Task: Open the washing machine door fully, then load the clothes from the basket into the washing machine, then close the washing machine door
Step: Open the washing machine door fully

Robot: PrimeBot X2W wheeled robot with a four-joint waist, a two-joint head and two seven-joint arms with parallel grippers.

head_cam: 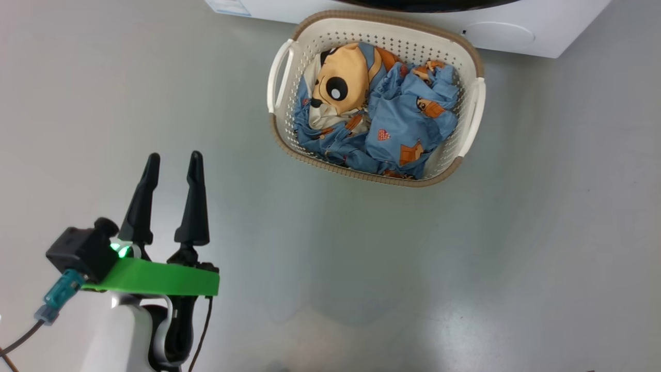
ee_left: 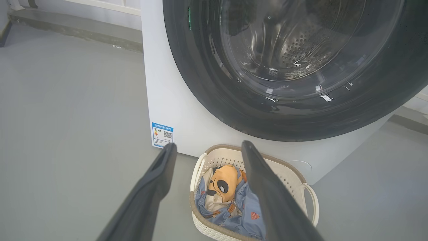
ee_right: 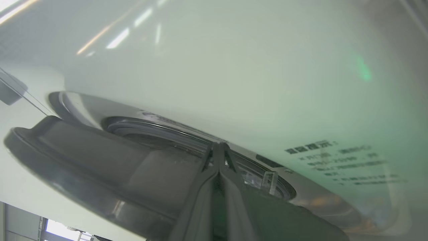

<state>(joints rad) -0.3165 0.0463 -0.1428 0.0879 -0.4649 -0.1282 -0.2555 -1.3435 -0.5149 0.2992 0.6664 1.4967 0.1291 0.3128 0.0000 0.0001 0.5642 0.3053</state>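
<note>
Cropping the washing machine to a white strip at the head view's top edge. Leaving its blue label too small to read from the left wrist, and blurring the printed text on its white front in the right wrist view. Cannot tell there whether the washing machine door sits latched or slightly ajar. Finding the right gripper clenched on nothing, fingers pressed together, tips at the door's rim against the machine's front. Glimpsing the perforated drum dimly through the door glass. Placing the basket just in front of the washing machine, below the door, with the clothes heaped inside, tan animal face uppermost. Keeping the left gripper released and empty, fingers spread, well short of the machine, with the basket nearer the machine. Setting all on a smooth grey floor, with a low grey ledge along the wall beside the machine.
</note>
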